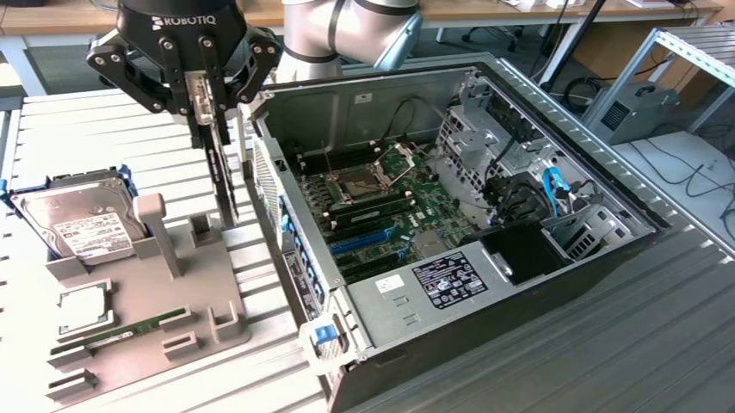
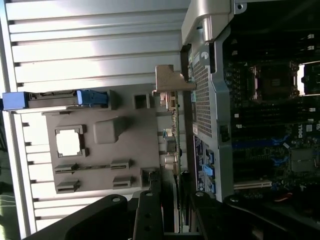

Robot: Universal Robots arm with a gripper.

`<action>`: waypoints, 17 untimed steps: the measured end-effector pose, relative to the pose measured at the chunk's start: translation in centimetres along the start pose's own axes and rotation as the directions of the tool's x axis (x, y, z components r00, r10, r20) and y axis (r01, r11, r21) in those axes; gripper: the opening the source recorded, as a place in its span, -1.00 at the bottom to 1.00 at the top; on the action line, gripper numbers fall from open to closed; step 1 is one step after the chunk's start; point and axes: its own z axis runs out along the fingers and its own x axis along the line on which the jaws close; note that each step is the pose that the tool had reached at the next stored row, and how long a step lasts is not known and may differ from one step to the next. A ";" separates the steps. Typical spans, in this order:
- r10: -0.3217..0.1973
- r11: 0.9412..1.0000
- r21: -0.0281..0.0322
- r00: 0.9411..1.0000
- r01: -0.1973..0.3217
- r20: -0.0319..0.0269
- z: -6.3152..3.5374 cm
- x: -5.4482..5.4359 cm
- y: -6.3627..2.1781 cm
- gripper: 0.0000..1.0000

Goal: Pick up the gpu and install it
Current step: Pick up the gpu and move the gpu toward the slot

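We see the fingers [image 1: 209, 101] partly closed and clamped on the gpu [image 1: 224, 172], which hangs upright and edge-on just outside the perforated end wall of the open computer case [image 1: 391, 340]. Whether its lower end touches anything we cannot tell. From the wrist, the card's thin edge [image 2: 176, 125] and silver bracket [image 2: 170, 80] sit just beside that wall, not inside the case. Beyond the card from the case, a grey holder [image 1: 172, 292] lies on the slatted worktop [image 1: 115, 120], carrying a hard drive [image 1: 81, 224] and a slim green RAM stick [image 1: 120, 331]. Inside the case lies the motherboard [image 1: 391, 215] with blue slots [image 1: 358, 241].
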 end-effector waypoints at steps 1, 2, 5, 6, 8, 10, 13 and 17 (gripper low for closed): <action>0.000 1.000 0.000 1.000 0.000 0.000 0.01 -0.1 0.01 -0.46; 0.000 1.000 0.000 1.000 0.000 0.000 0.01 -0.2 0.02 -0.46; 0.000 1.000 0.000 1.000 0.000 0.000 0.02 -0.6 0.04 -0.46; 0.000 1.000 0.000 1.000 0.000 0.000 0.02 -0.7 0.05 -0.46; 0.000 1.000 0.000 1.000 0.000 0.000 0.03 -1.0 0.07 -0.46; 0.000 1.000 0.000 1.000 0.000 0.000 0.04 -1.4 0.10 -0.46; 0.000 1.000 0.000 1.000 0.000 0.000 0.05 -1.9 0.14 -0.46; 0.000 1.000 0.000 1.000 0.000 0.000 0.07 -2.6 0.20 -0.46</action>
